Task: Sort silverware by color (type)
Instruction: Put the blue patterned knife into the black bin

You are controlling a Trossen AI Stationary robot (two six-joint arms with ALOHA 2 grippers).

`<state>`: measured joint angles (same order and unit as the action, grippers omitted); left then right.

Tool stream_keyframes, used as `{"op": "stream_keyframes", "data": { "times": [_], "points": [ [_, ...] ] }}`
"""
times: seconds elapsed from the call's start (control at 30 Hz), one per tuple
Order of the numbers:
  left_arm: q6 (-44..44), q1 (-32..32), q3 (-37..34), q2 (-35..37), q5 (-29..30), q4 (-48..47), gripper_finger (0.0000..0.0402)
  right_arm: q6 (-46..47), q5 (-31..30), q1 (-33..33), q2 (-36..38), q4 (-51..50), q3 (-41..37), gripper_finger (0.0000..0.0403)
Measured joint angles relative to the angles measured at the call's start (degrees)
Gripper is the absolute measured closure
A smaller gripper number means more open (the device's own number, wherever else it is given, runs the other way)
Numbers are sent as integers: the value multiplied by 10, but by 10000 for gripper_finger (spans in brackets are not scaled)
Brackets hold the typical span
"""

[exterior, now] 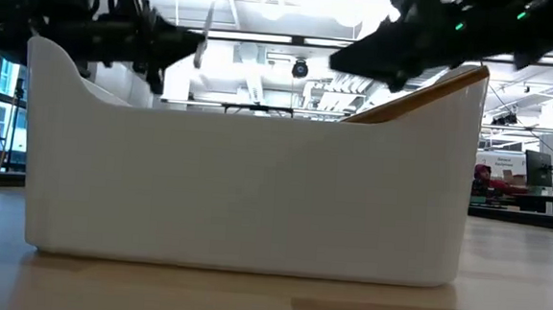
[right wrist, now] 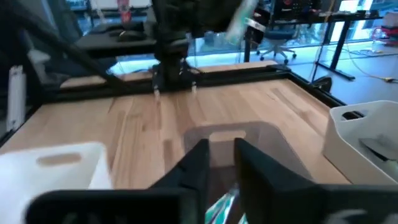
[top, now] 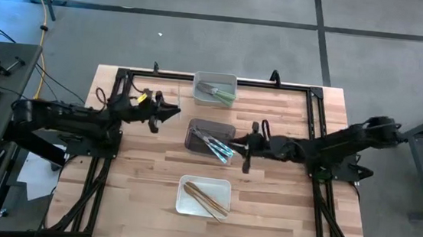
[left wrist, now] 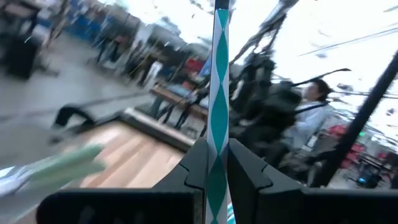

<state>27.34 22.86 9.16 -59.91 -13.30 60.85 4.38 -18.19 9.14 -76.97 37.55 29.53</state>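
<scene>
Left gripper (top: pixel 172 113) pinching a blue-silver utensil (left wrist: pixel 217 93), green utensils (top: pixel 219 93) in far bin (top: pixel 216 79), tan utensils (top: pixel 206 198) in near bin (top: pixel 183 200)

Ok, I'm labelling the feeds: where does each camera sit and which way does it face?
High: overhead, straight down on the table; left gripper and right gripper show.
Low: table height, level, facing the white bin; arms above.
Left wrist: on left arm, past the left gripper clamping a teal-patterned utensil.
Right wrist: on right arm, past the right gripper across the table.
Shared: high and low show the white bin.
</scene>
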Motion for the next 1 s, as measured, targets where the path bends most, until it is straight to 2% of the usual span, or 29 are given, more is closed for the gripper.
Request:
{"op": "stream_keyframes", "data": {
  "times": [0.17,0.4,0.57,1.0],
  "points": [
    [-56,-76,34,-54,36,54,379,10,65,-51,-86,86,33,288],
    [-139,-139,93,-154,59,107,379,15,136,-89,-176,106,127,216],
    [-145,-149,108,-210,57,166,379,-4,162,-91,-206,108,173,204],
    [-146,-161,125,-305,50,283,379,-8,156,-92,-205,130,182,203]
  ]
}}
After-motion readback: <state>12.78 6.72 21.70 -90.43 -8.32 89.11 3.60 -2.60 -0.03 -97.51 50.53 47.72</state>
